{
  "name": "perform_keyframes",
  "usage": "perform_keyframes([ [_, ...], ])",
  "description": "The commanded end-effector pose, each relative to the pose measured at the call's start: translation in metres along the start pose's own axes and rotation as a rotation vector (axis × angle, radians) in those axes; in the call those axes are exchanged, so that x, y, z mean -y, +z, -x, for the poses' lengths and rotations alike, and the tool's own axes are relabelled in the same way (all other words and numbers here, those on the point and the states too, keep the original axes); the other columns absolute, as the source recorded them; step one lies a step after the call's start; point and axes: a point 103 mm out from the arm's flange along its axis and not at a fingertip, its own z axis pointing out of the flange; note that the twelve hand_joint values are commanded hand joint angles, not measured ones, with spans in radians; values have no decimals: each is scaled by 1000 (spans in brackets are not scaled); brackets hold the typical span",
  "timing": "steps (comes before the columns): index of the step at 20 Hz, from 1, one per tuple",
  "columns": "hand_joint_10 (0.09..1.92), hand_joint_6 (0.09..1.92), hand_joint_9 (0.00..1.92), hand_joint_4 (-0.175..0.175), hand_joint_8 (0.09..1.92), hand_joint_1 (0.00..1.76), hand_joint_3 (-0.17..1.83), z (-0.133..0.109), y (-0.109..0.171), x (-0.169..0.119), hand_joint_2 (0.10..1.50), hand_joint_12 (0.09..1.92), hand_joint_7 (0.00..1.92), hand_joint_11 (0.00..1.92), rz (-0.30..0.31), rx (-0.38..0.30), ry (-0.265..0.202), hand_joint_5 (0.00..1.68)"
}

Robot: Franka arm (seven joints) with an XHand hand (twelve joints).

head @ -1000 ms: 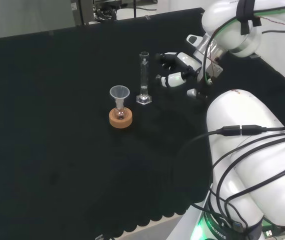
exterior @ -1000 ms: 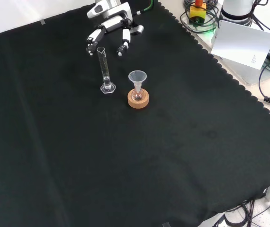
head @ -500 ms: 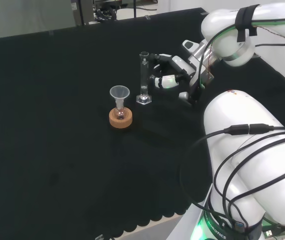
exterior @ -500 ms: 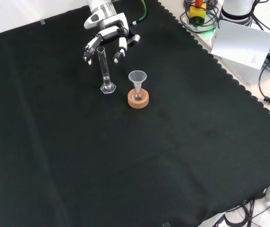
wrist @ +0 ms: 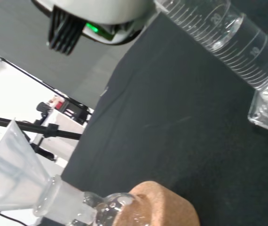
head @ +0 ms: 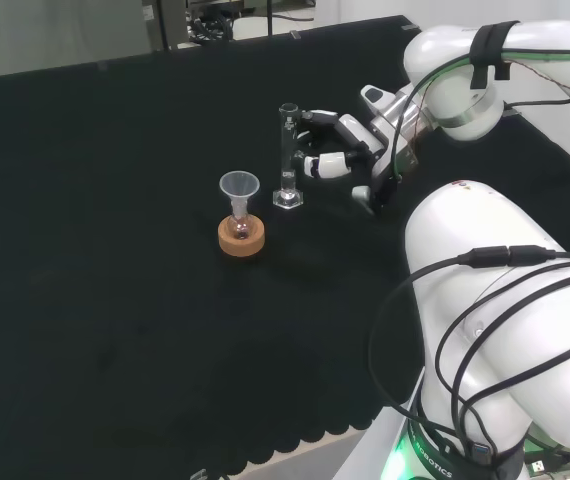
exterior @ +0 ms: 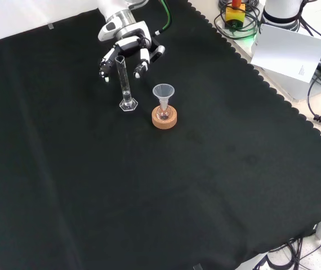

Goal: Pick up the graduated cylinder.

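Note:
The clear graduated cylinder (head: 287, 150) stands upright on its hexagonal foot on the black cloth, also seen in the front view (exterior: 124, 84). In the head view the hand (head: 347, 137) is just right of its upper half, fingers (head: 314, 165) slightly bent and reaching toward the glass. In the front view the hand (exterior: 126, 40) comes from above, and its fingers (exterior: 141, 61) flank the cylinder's top without closing on it. The hand is open. In the wrist view the cylinder (wrist: 235, 47) shows close, with its printed scale.
A clear funnel (exterior: 163, 91) sits in a small flask on a cork ring (exterior: 164, 118), just right of the cylinder in the front view and nearer the camera in the head view (head: 240, 237). The arm's white links (head: 495, 300) stand at the head view's right.
The hand has moved up to the cylinder, leftward in the head view and downward in the front view. Its fingers now stand on both sides of the cylinder's top. The cylinder has not moved.

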Motion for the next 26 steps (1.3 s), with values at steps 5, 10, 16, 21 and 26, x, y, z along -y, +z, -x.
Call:
perform_keyframes([
  [5, 573, 87, 631, -60, 649, 1112, 731, -5, 15, -7, 583, 1302, 425, 374, 3, -66, -33, 603],
  [10, 569, 99, 662, -59, 653, 1124, 746, -2, 13, -7, 585, 1300, 454, 396, 5, -107, -50, 638],
  [16, 545, 144, 691, -54, 642, 1130, 773, -2, 20, -10, 589, 1285, 487, 418, 3, -111, -55, 675],
  [21, 508, 250, 726, -47, 618, 1132, 794, 1, 22, -10, 588, 1276, 523, 438, 15, -152, -59, 673],
  [26, 483, 493, 747, -45, 610, 1133, 803, 2, 22, -11, 587, 1274, 538, 452, 23, -172, -67, 585],
])
